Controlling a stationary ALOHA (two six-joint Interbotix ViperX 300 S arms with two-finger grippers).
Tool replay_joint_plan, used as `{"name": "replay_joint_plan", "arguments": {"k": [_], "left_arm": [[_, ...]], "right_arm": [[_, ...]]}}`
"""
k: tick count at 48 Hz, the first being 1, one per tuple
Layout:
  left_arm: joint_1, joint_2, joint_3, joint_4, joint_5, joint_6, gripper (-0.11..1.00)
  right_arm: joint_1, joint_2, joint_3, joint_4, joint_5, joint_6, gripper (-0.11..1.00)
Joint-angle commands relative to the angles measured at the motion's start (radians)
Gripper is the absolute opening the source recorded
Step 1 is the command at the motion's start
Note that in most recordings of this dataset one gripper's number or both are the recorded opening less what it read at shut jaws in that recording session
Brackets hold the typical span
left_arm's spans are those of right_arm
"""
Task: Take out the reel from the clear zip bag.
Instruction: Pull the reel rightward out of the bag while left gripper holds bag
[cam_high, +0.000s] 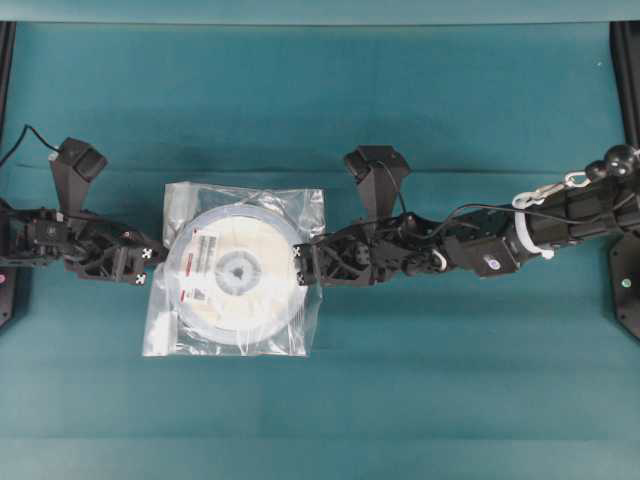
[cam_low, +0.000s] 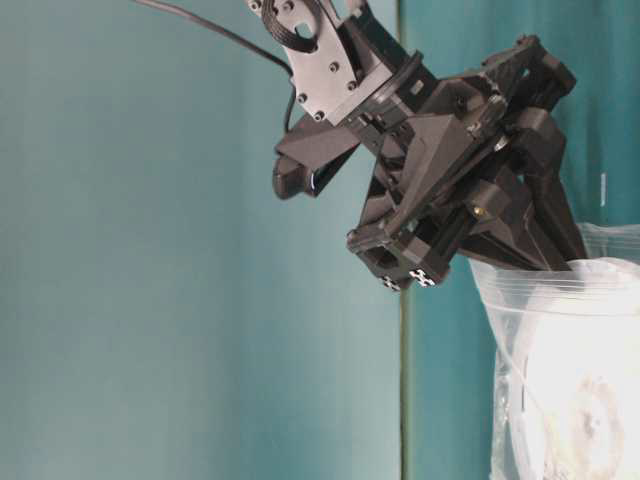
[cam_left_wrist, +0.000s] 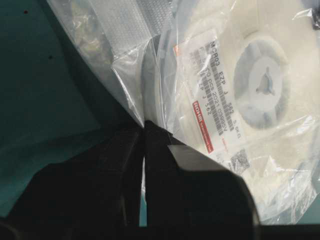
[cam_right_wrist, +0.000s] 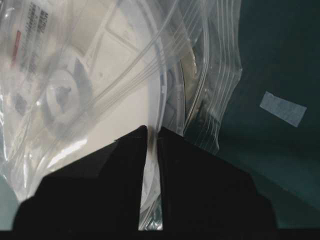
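The clear zip bag (cam_high: 186, 203) lies flat on the teal table, left of centre, with the reel (cam_high: 236, 276) inside it. The reel is a white disc with a grey hub and a red-and-white label (cam_left_wrist: 208, 102). My left gripper (cam_high: 151, 264) is shut on the bag's left edge; in the left wrist view its jaws (cam_left_wrist: 145, 126) pinch crinkled film (cam_left_wrist: 125, 85). At the bag's right side, my right gripper (cam_high: 303, 265) is shut. In the right wrist view the reel's rim (cam_right_wrist: 161, 85) and the loose bag film run down between the tips (cam_right_wrist: 152, 131).
A pale tape patch (cam_right_wrist: 282, 108) is stuck on the table right of the bag. Black frame posts (cam_high: 625, 275) stand at the table's side edges. The bag's zip lines (cam_right_wrist: 220, 75) hang beside the right fingers.
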Motion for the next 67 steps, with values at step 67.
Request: {"name": "replay_joint_plan", "arguments": {"k": [67], "left_arm": [[-0.006,0.032,-0.029,0.003,0.006,-0.005,-0.04]], "right_arm": [[0.008,-0.282,0.337,0.006,0.054,0.006,0.08]]}}
